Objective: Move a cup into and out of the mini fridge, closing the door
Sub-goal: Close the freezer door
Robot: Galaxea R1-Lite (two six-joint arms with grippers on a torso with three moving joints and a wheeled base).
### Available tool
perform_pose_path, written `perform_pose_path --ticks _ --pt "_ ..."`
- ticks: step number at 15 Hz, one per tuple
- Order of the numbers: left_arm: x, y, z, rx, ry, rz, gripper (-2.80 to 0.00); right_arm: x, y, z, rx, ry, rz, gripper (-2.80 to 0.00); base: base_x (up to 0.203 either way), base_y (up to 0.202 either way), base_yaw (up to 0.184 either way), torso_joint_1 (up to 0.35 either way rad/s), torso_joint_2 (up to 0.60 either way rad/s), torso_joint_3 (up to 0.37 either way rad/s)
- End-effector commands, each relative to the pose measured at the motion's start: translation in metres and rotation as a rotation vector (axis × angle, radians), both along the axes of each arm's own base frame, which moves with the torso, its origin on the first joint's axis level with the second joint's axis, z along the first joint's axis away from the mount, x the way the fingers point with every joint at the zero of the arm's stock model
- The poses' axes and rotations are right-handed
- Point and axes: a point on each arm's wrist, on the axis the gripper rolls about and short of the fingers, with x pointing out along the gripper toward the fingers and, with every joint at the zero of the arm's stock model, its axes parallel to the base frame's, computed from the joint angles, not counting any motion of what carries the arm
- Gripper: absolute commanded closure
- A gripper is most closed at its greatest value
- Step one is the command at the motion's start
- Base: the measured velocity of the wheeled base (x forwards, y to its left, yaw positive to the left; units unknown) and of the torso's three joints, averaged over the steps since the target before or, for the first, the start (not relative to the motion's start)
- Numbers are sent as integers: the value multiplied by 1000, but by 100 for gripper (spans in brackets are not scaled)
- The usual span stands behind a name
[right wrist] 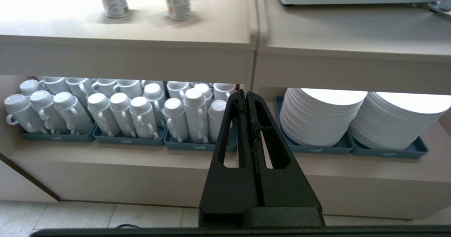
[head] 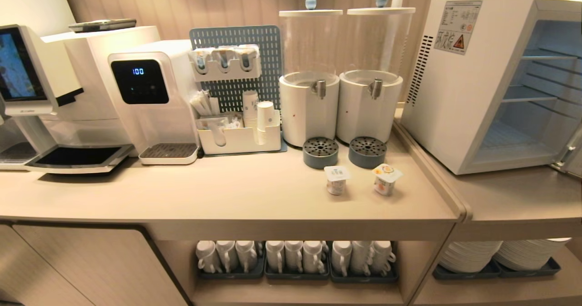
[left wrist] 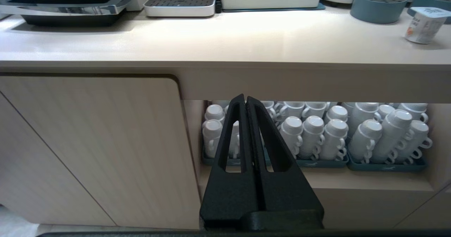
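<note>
A pale beige worktop (head: 227,192) runs beneath a wall of vertical ribbed panelling (head: 204,1). Below the worktop, a wood-grain cabinet door (left wrist: 88,142) stands beside an open shelf (head: 295,292). Light floor tiles (right wrist: 105,216) lie below that shelf

fridge (head: 459,92): right part cut off by the head view's edge; only a strip of its base shows in the right wrist view.
door (head: 570,153): only a sliver with a hinge at the head view's right edge; pane not seen.
sticker (head: 456,26): print too small to read.
coffee machine (head: 27,83): left side cut off.
plates (head: 500,253): tops hidden under the counter in the head view.
right yogurt cup (left wrist: 422,25): out of the left wrist view.
</note>
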Motion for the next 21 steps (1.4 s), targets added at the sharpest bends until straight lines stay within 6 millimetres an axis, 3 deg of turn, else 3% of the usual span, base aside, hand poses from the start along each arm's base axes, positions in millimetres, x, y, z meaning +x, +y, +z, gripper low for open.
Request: perform_pose_path --ticks 1,21 --pt "0 0 0 0 2 -1 0 0 0 0 -1 1 1 0 0 -196 -3 2 0 4" --pt "0 0 0 0 1 -1 0 0 0 0 -1 3 1 0 0 -194 -1 3 3 1"
